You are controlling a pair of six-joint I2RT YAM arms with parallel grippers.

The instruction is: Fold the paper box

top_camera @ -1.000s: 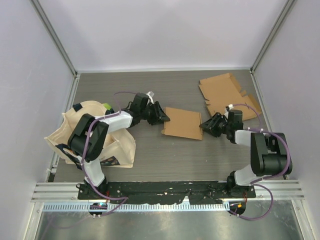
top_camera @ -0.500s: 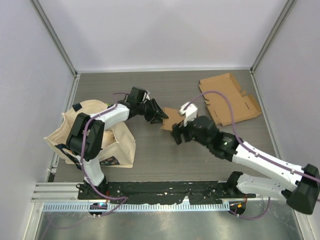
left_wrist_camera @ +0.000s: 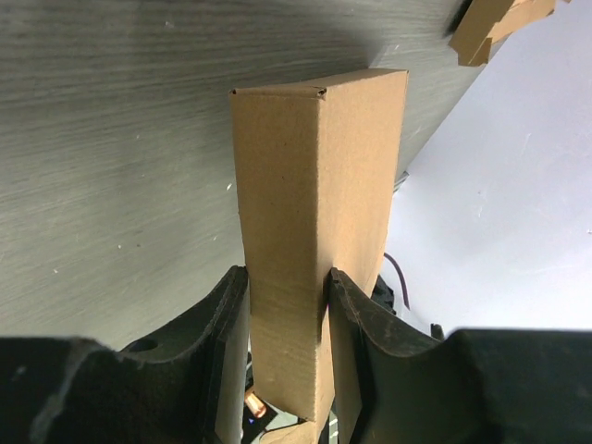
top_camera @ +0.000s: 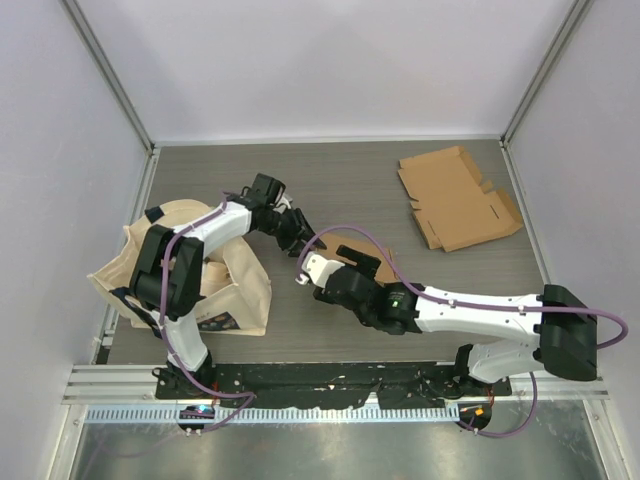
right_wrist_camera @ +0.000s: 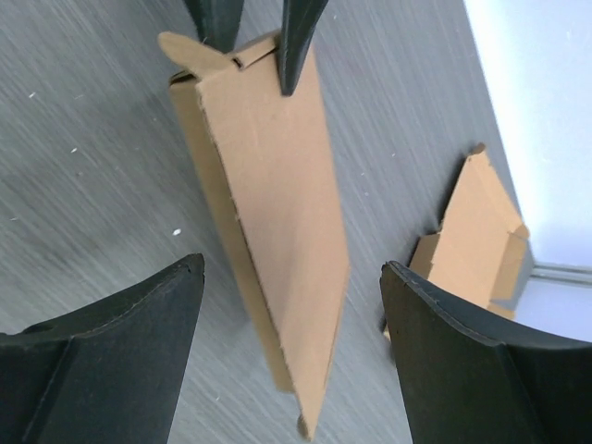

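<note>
The paper box (left_wrist_camera: 314, 185) is a slim brown cardboard box, folded shut and held off the table. My left gripper (left_wrist_camera: 287, 274) is shut on one narrow end of it, a finger on each broad face. From above, the box (top_camera: 355, 245) shows only partly under my right arm. My right gripper (right_wrist_camera: 291, 268) stands wide open over the box (right_wrist_camera: 277, 213), its free end between the fingers and touching neither. The left fingertips (right_wrist_camera: 296, 46) pinch the far end.
A second, flat unfolded cardboard blank (top_camera: 455, 198) lies at the back right of the table, also visible as the blank (right_wrist_camera: 476, 240). A cream tote bag (top_camera: 190, 270) lies at the left beside the left arm. Walls enclose the table.
My right gripper left the box's right edge, opened wide and swung in over the table's middle. The left gripper kept its hold and turned the box up off the table.
</note>
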